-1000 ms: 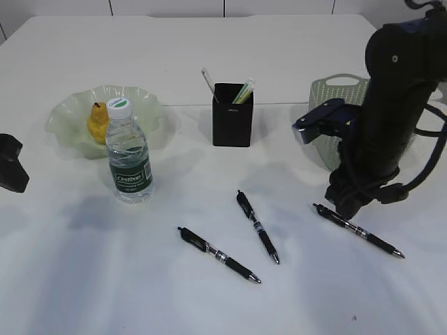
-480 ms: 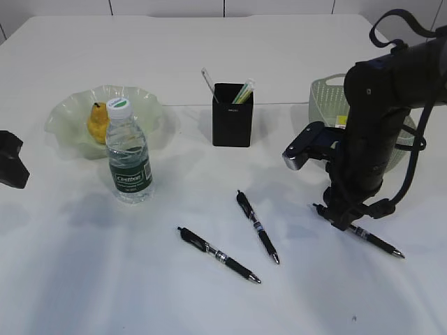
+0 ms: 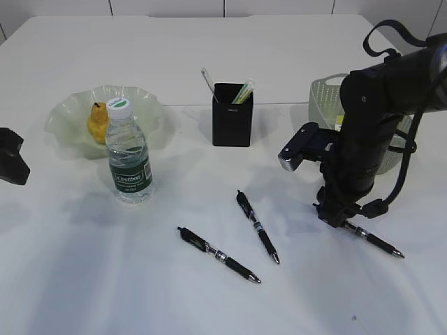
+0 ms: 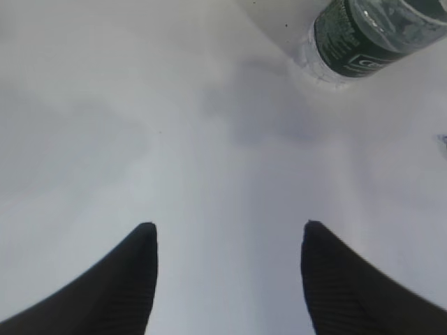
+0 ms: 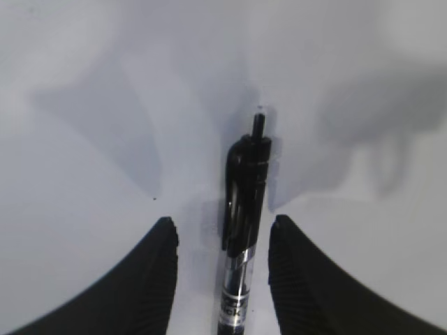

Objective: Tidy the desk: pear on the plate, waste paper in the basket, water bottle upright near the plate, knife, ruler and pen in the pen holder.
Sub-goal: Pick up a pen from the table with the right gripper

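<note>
Three black pens lie on the white table: one at front centre [image 3: 218, 255], one in the middle [image 3: 257, 227], one at the right [image 3: 375, 240]. My right gripper [image 3: 334, 218] is down over the right pen's clicker end. In the right wrist view that pen [image 5: 243, 237] lies between the open fingers, with a gap on each side of it. The pear [image 3: 98, 120] sits in the green plate [image 3: 70, 112], and the water bottle [image 3: 129, 157] stands upright in front of it. A white stick and a pale green strip poke out of the black pen holder [image 3: 232, 115]. My left gripper [image 4: 228, 226] hovers open over bare table.
The pale green basket [image 3: 325, 94] stands at the back right, partly behind my right arm, with a yellowish bit inside. The left gripper [image 3: 12, 167] hovers at the table's left edge. The bottle's base [image 4: 370, 35] shows at the top right of the left wrist view.
My right arm has lowered and shifted slightly left, bringing its open fingers down around the rightmost pen's clicker end. The left gripper and the other things have not moved.
</note>
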`<action>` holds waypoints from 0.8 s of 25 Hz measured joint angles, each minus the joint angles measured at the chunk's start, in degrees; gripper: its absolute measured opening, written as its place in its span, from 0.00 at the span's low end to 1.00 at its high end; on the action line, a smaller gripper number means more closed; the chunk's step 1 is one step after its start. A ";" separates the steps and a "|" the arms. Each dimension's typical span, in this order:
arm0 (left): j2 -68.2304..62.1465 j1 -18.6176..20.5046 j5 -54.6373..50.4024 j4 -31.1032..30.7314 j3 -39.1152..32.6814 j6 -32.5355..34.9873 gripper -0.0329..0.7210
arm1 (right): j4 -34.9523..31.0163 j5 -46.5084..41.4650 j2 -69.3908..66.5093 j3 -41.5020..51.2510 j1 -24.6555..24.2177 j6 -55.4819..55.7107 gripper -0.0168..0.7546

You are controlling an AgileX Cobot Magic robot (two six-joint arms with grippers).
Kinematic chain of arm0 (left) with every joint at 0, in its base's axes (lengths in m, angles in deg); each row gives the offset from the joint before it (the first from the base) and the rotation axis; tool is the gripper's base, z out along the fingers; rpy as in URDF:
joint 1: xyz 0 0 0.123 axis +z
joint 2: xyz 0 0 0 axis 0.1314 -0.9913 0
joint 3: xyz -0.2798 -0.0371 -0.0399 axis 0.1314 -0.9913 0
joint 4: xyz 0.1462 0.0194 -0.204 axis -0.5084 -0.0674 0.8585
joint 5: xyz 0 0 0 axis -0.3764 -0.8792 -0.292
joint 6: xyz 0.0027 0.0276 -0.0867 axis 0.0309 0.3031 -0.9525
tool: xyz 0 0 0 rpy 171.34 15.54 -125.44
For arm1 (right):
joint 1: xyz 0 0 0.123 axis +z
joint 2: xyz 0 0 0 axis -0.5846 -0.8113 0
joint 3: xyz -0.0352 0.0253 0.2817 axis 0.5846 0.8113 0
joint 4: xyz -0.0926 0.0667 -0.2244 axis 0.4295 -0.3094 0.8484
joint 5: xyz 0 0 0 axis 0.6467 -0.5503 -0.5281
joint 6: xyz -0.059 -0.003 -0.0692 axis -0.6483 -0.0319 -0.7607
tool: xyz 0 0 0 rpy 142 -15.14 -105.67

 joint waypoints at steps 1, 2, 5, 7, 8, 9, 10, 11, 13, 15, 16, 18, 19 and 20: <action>0.00 0.00 0.00 0.00 0.00 0.00 0.65 | 0.00 0.37 0.00 0.00 -0.10 -0.09 0.44; 0.00 0.00 0.00 0.00 0.00 0.00 0.65 | 0.00 0.44 0.00 0.00 -0.38 -0.09 0.44; 0.00 0.00 0.00 0.00 0.00 0.00 0.65 | 0.00 0.85 -0.03 0.00 -1.37 -0.09 0.44; 0.00 0.00 0.00 0.00 0.00 0.00 0.65 | 0.00 0.88 -0.03 0.00 -1.78 -0.19 0.44; 0.00 0.00 0.00 0.00 0.00 0.00 0.65 | 0.00 1.03 -0.03 0.00 -1.92 -0.22 0.44; 0.00 0.00 0.00 0.00 0.00 0.00 0.65 | 0.05 1.31 -0.03 0.00 -2.04 -0.26 0.44; 0.00 0.00 0.00 0.00 0.00 0.00 0.65 | 0.05 1.54 -0.03 0.00 -2.04 -0.35 0.44; 0.00 0.00 0.00 0.00 0.00 0.00 0.65 | 0.05 1.82 -0.13 0.00 -2.04 -0.35 0.44; 0.00 0.00 0.00 0.00 0.00 0.00 0.65 | 0.05 2.20 -0.38 0.00 -2.04 -0.35 0.44; 0.00 0.00 0.00 0.00 0.00 0.00 0.65 | 0.05 2.31 -1.15 0.00 -2.04 -0.35 0.44; 0.00 0.00 0.00 0.00 0.00 0.00 0.65 | 0.05 2.31 -1.54 0.00 -2.04 -0.35 0.44; 0.00 0.00 0.00 0.00 0.00 0.00 0.65 | 0.05 2.40 -2.33 0.00 -2.04 -0.35 0.44; 0.00 0.00 0.00 0.00 0.00 0.00 0.65 | 0.05 2.40 -2.48 0.00 -2.04 -0.35 0.44; 0.00 0.00 0.00 0.00 0.00 0.00 0.65 | 0.05 2.40 -2.70 0.00 -2.04 -0.35 0.44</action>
